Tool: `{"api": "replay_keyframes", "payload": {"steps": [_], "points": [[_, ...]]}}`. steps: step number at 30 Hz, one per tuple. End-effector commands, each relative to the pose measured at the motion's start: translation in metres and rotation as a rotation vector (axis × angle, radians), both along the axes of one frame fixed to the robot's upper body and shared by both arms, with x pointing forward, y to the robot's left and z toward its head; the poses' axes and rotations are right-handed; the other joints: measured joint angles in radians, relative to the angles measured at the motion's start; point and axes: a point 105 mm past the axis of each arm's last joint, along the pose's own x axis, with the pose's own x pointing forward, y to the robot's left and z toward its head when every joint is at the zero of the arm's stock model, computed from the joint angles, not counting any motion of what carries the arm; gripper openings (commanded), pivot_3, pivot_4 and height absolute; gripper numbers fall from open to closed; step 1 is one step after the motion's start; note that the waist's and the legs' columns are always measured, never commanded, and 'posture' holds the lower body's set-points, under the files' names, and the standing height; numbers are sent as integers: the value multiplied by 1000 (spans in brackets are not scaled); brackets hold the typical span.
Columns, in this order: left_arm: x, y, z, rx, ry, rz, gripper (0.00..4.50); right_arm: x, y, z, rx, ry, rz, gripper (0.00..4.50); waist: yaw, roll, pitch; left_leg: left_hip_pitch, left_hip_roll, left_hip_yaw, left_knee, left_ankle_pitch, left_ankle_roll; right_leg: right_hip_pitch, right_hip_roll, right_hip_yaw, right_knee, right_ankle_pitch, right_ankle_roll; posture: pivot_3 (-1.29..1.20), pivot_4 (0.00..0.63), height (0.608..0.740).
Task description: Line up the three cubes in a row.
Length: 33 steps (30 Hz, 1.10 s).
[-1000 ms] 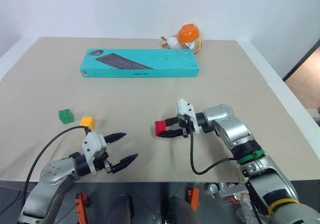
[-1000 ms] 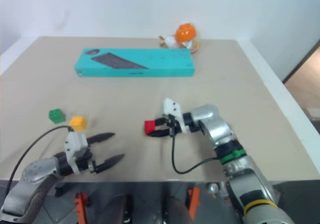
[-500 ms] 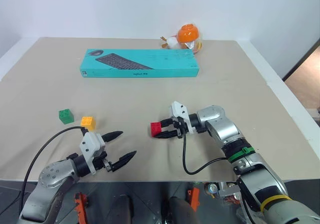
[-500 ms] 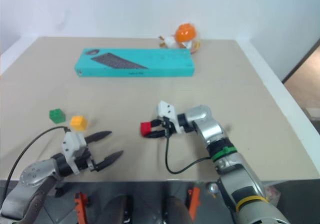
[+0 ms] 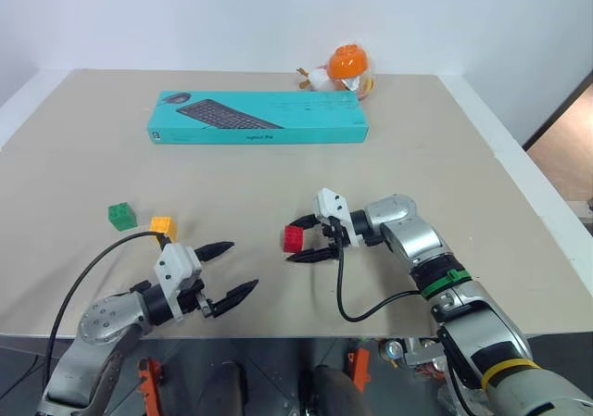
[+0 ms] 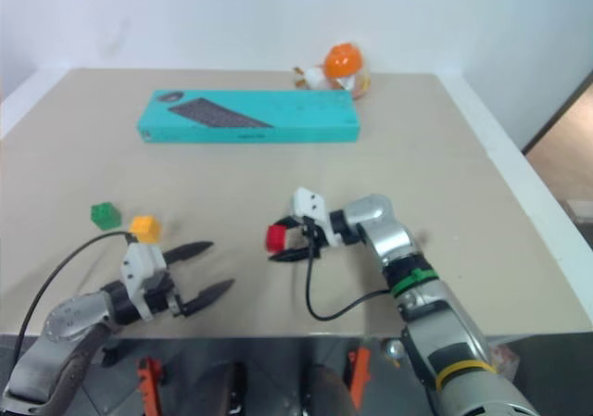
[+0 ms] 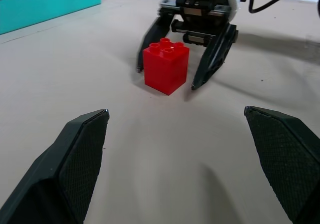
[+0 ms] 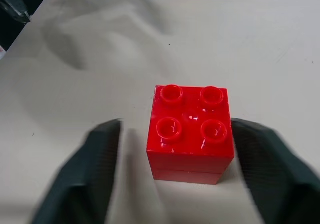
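Sitting at the left of the tabletop (image 5: 278, 170), the green cube (image 5: 121, 216) and yellow-orange cube (image 5: 163, 228) are well apart from the red cube (image 5: 294, 239) at centre. Near them the left gripper (image 5: 227, 272) hangs spread and empty. Farther right, the right gripper (image 5: 305, 239) brackets the red cube, fingers (image 7: 214, 57) parted but one still against it. Withdrawing carelessly could clip and skew it. Wrist views confirm a gap on one side only; head views give the row's spacing.

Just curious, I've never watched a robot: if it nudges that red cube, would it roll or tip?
Probably neither. The red cube sits flat on the table and looks as wide as tall, so it should slide. Its glossy plastic sides may be slippery, and it likely stays rigid.
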Motion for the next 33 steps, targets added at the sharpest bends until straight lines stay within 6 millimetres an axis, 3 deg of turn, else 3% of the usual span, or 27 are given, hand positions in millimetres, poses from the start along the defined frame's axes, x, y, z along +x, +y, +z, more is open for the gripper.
{"api": "replay_keyframes", "payload": {"steps": [1,4,8,14,20,23,28,33], "points": [[0,-2,8,-2,-36,-9,4500,-1,-2,18,39,-35,15,4485,0,0,0,0,0,0,0,0,0,0,0,0,0,0,0,0,150,740],[3,2,10,-10,-43,26,4500,-6,-4,31,73,-42,10,4485,0,0,0,0,0,0,0,0,0,0,0,0,0,0,0,0,150,740],[9,19,19,-29,-94,170,4500,-14,-3,62,164,-63,-7,4485,0,0,0,0,0,0,0,0,0,0,-1,0,0,0,0,0,150,740],[15,56,44,-84,-221,546,4500,-32,5,89,261,-118,-4,4485,0,0,0,0,1,-2,0,0,0,0,-3,0,0,0,-1,0,150,740],[10,74,46,-100,-254,767,4500,-37,12,95,286,-145,13,4485,0,0,0,0,0,0,0,0,0,0,-4,0,0,0,0,0,150,740],[16,106,52,-194,-241,979,4500,-35,14,96,284,-153,16,4485,0,0,0,0,0,-1,1,0,0,0,-3,0,0,0,0,0,150,740],[21,157,48,-231,-197,1172,4500,-31,16,97,287,-178,18,4485,0,-1,0,0,0,-1,1,0,0,1,0,0,0,1,0,0,150,740],[29,164,41,-248,-155,1213,4500,-30,17,97,286,-193,19,4485,0,-1,0,-1,0,-1,1,0,0,0,1,0,0,1,1,0,150,740]]}}
